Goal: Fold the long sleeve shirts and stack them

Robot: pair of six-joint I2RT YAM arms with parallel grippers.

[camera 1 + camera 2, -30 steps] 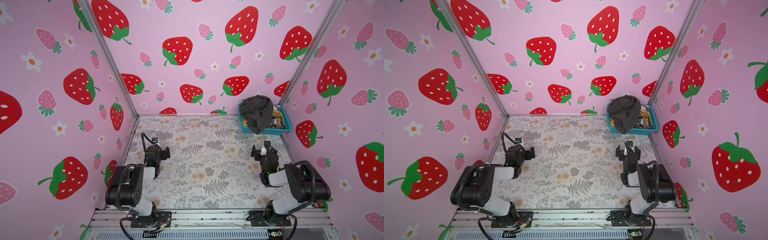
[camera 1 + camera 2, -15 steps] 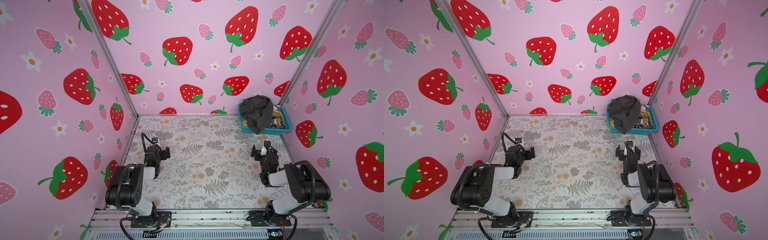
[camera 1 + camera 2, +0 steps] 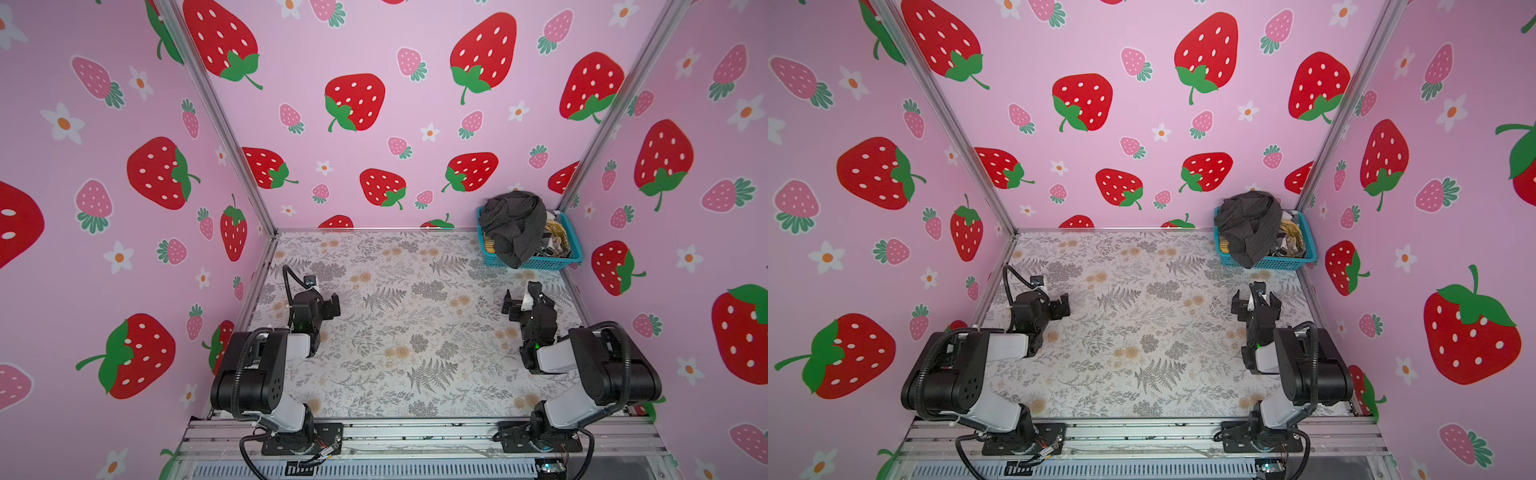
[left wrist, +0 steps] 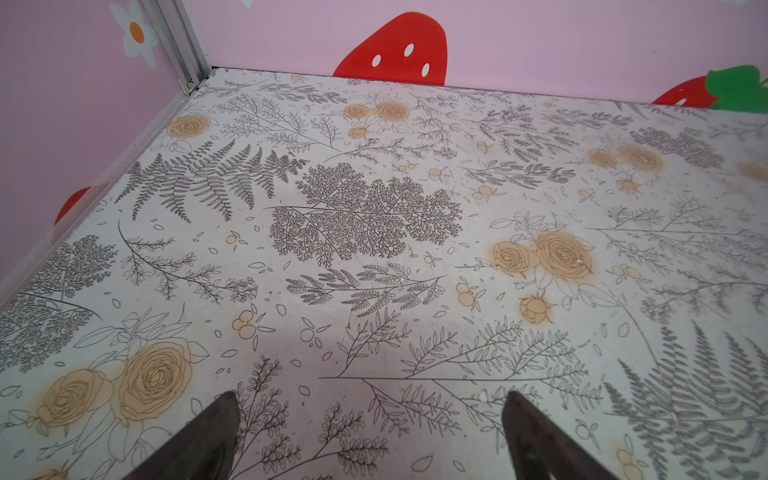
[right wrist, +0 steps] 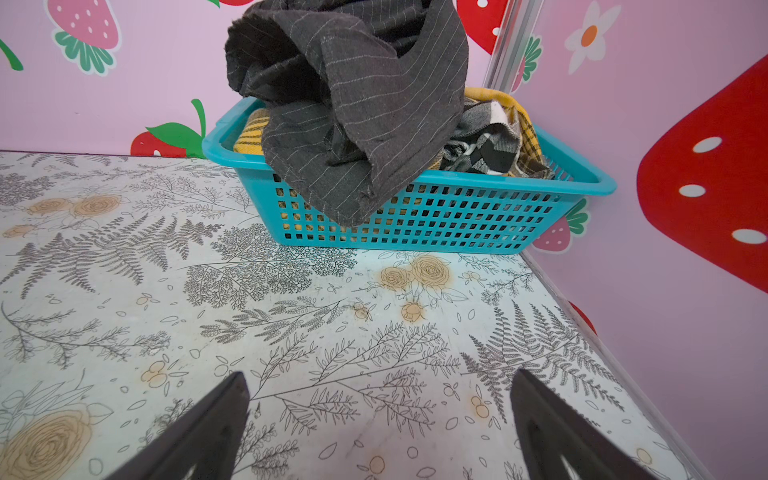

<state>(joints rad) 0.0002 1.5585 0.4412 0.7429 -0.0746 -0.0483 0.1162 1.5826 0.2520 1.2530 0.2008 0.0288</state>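
The long sleeve shirts lie heaped in a turquoise basket at the table's back right corner. The dark charcoal pinstriped shirt is on top and hangs over the front rim. Under it show the mustard-yellow plaid shirt and the black-and-white checked shirt. My left gripper hovers open over the left of the table, holding nothing. Short of the basket, my right gripper faces it, open and holding nothing.
The floral-print table is enclosed by pink strawberry walls on the left, back and right, with metal corner posts. Both arm bases are bolted to the rail along the front edge.
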